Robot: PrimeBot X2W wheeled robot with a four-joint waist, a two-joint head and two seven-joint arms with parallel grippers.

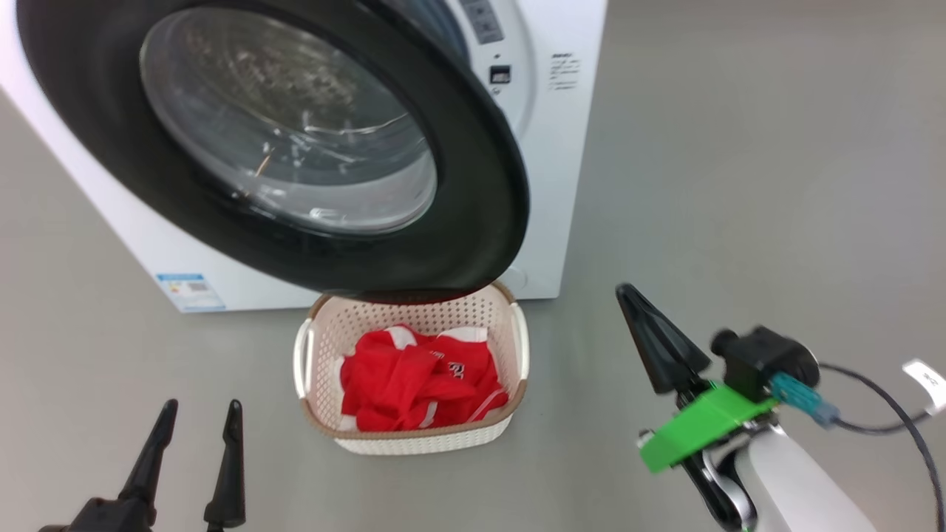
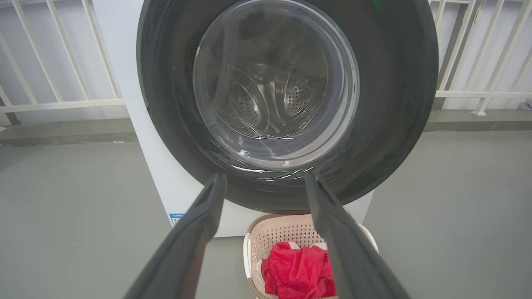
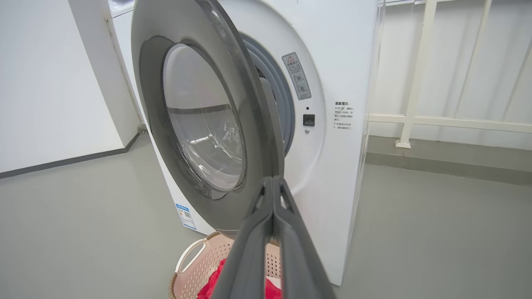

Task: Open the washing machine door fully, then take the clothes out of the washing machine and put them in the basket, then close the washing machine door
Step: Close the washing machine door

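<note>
The washing machine door (image 1: 295, 140), black-rimmed with a clear glass bowl, stands partly swung toward the white washing machine (image 1: 562, 148), a gap showing at its right edge. In the right wrist view the door (image 3: 208, 124) is ajar, the grey rubber ring (image 3: 286, 112) visible behind it. Red clothes (image 1: 421, 380) lie in the cream basket (image 1: 318, 347) on the floor below the door. My left gripper (image 1: 199, 417) is open at lower left, empty. My right gripper (image 1: 628, 295) is shut with nothing in it, right of the basket and below the door's free edge.
Grey floor (image 1: 739, 185) spreads to the right. A white railing (image 2: 62, 99) stands behind the machine, and a white wall (image 3: 50, 83) is to its side. A cable (image 1: 887, 399) trails from my right wrist.
</note>
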